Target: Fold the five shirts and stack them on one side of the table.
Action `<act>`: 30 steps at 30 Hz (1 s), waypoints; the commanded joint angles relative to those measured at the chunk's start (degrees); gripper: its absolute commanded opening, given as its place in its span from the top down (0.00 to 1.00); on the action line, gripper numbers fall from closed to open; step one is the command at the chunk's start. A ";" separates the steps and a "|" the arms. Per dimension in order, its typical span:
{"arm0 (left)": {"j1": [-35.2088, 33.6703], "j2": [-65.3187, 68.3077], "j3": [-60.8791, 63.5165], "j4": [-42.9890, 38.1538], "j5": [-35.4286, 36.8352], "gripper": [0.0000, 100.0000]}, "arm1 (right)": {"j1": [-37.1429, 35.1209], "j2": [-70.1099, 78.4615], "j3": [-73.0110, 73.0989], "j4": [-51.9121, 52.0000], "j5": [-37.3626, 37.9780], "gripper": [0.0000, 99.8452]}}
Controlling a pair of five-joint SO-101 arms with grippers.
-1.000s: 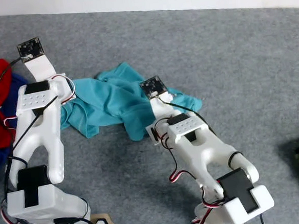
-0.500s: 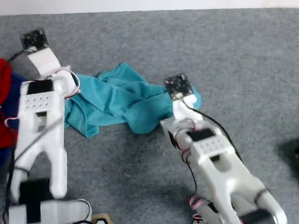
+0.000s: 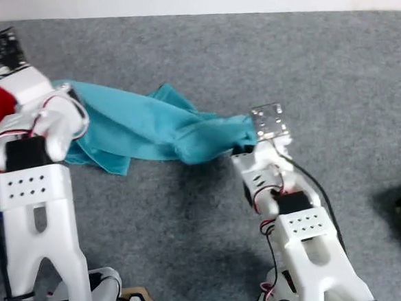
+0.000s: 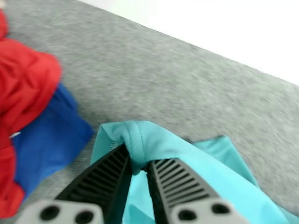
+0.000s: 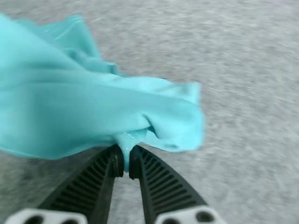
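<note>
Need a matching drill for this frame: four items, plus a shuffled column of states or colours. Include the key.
Column A
1. teal shirt
2. red shirt
3. blue shirt
4. table

Column B
a. partly under another shirt
b. grey, carpet-like
c. held at its ends by the left gripper and the right gripper
d. lying over another shirt

Pairs: 1-c, 2-d, 3-a, 4-b

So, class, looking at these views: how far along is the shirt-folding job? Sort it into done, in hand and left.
Done: nothing clearly; the red shirt and blue shirt lie heaped at one side, not visibly folded. In hand: the teal shirt is stretched between the left end effector and right end effector, each shut on an edge. Left: laying it flat, folding it and stacking.
</note>
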 commanded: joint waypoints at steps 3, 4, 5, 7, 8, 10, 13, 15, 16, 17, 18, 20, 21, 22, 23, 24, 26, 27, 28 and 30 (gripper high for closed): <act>-7.52 -2.07 -6.20 3.34 -0.09 0.99 | 8.66 -4.18 -6.90 4.35 -0.62 0.99; -8.84 -2.07 -7.25 3.87 -0.09 0.99 | 9.63 -5.32 -8.92 7.16 -0.62 0.99; -10.15 -2.07 -8.57 4.57 -0.09 0.99 | 10.42 -6.73 -11.21 10.51 -0.62 0.99; -12.00 -2.07 -10.86 5.89 0.00 0.99 | 11.12 -9.45 -14.90 16.04 -0.62 0.99; -12.53 -2.07 -11.91 6.51 0.00 0.99 | 11.21 -10.77 -16.66 18.51 -0.62 0.99; -12.88 -2.07 -13.58 8.09 0.00 0.99 | 11.21 -13.49 -19.74 22.11 -0.62 0.99; -12.62 -2.51 -15.16 10.20 0.00 0.99 | 11.21 -16.57 -24.84 25.36 -0.09 0.99; -12.53 -2.51 -17.63 11.60 0.00 0.99 | 11.21 -17.71 -29.67 28.62 0.00 0.99; -12.53 -2.51 -19.47 12.57 0.00 0.99 | 11.21 -17.80 -32.48 30.29 0.00 0.99; -12.53 -2.51 -21.85 13.89 0.00 0.99 | 11.21 -17.89 -36.00 32.13 0.00 0.99; -12.53 -2.51 -24.13 15.21 0.00 0.99 | 11.21 -17.80 -39.08 33.63 0.26 0.99; -12.53 -2.51 -29.76 18.73 0.18 0.99 | 11.12 -17.80 -45.41 36.00 2.90 0.99; -12.53 -2.42 -32.66 20.57 0.26 0.99 | 11.12 -17.80 -48.75 37.05 3.87 0.99; -12.53 -2.33 -35.74 22.24 0.26 0.99 | 11.12 -17.71 -51.82 38.11 4.40 0.99; -12.09 -2.15 -38.99 24.09 0.26 0.99 | 11.12 -17.71 -54.81 39.08 4.75 0.99; -11.74 -2.15 -41.71 25.67 0.26 0.99 | 11.21 -17.71 -57.27 39.96 4.84 0.99; -11.38 -2.33 -46.90 28.22 0.26 0.99 | 11.21 -17.71 -61.49 41.63 6.68 0.99; -11.38 -2.51 -49.01 28.92 0.18 0.99 | 11.30 -17.80 -62.81 42.07 7.47 0.99; -11.56 -2.59 -51.12 29.54 0.18 0.99 | 11.38 -17.80 -63.69 42.15 7.82 0.99; -11.74 -2.59 -55.52 31.12 0.00 0.99 | 11.47 -18.24 -64.84 42.24 8.18 0.99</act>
